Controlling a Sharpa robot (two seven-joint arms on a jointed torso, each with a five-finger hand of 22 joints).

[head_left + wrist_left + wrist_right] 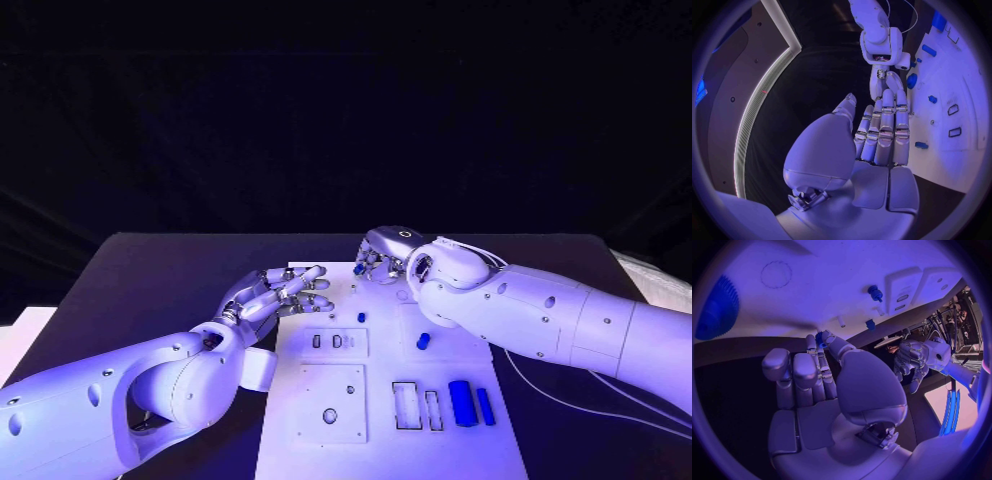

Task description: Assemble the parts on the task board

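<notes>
We see bare task board (387, 445) between our left hand (283, 295) and right hand (378, 262); beside the right forearm, upright blue parts (423, 341) obstruct

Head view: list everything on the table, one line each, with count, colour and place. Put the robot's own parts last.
Table: one, black, under everything.
Task board: one, white plate, middle of the table, with raised panels and slots.
Long blue parts: two, blue, side by side near the board's right edge, close to the robot.
Upright blue part: one, blue, mid-board beside the right arm.
Small blue part: one, blue, further back on the board.
Tiny blue part: one, blue, at the right hand's fingertips; it looks pinched.
Left hand: one, silver, fingers spread, holding nothing, at the board's far left corner.
Right hand: one, silver, above the board's far edge.
</notes>
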